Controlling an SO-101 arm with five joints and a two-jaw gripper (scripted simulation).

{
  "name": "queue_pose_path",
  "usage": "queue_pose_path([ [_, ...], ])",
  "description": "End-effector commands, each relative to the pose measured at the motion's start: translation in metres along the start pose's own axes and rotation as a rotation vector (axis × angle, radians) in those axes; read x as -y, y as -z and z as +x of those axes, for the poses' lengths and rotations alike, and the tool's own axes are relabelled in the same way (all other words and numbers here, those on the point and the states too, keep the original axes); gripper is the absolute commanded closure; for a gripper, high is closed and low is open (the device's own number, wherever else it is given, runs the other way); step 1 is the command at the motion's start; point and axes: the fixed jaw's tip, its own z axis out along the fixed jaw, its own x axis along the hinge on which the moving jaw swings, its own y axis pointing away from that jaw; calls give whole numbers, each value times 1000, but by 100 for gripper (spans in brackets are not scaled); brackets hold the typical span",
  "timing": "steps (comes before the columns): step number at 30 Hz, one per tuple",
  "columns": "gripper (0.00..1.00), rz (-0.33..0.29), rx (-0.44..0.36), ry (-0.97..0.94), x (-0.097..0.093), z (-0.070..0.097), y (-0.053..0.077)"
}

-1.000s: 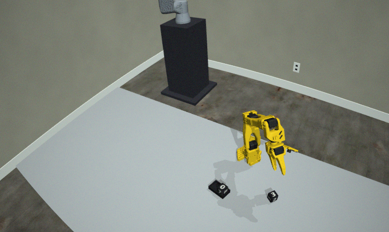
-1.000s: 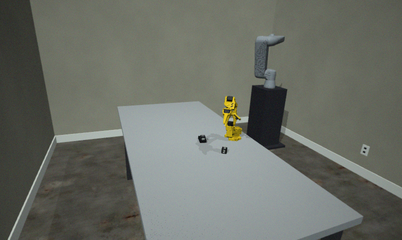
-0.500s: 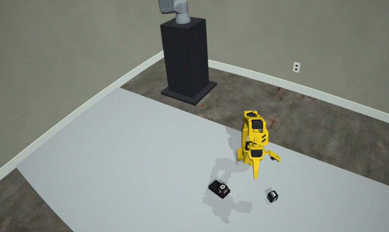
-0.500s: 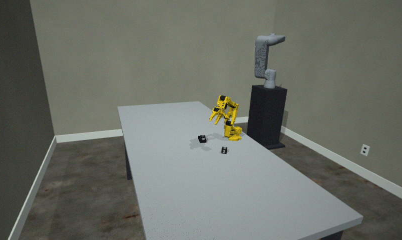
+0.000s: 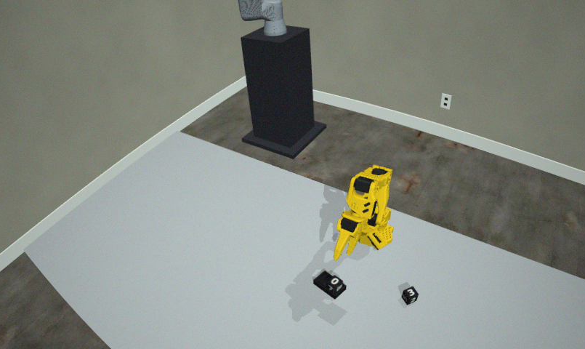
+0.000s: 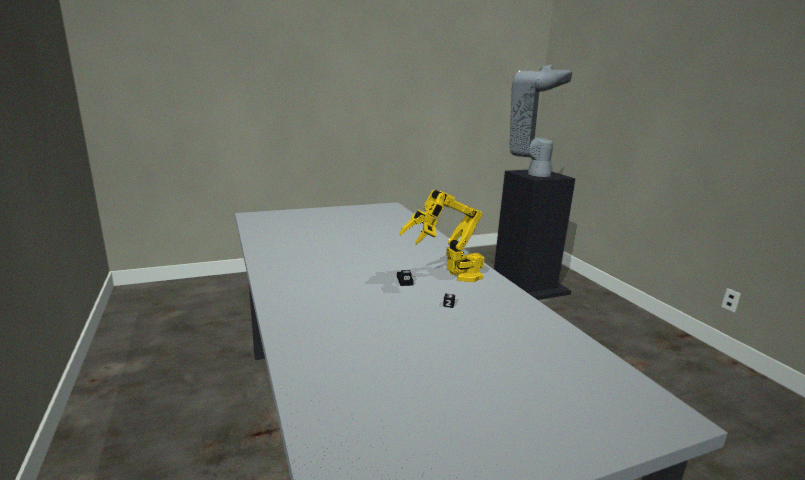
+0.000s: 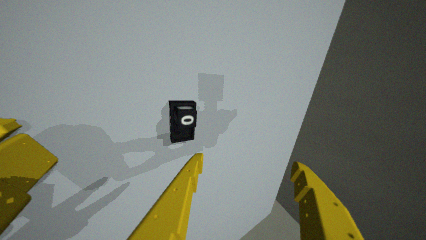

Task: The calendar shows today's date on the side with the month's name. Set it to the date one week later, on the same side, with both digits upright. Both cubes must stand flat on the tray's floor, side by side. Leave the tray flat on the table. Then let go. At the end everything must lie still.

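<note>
Gripper (image 5: 344,250) was held partly spread and empty above the table (image 5: 178,225). Tray (image 5: 328,284), with the 0 cube (image 5: 335,283), was positioned below; the 3 cube (image 5: 410,294) was located well apart.
</note>
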Motion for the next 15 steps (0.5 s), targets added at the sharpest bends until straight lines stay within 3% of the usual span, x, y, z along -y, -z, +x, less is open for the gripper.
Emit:
queue_pose_path([
  [1,65,59,-22,-75,7,11,4],
  [15,65,44,-39,-105,5,17,1],
])
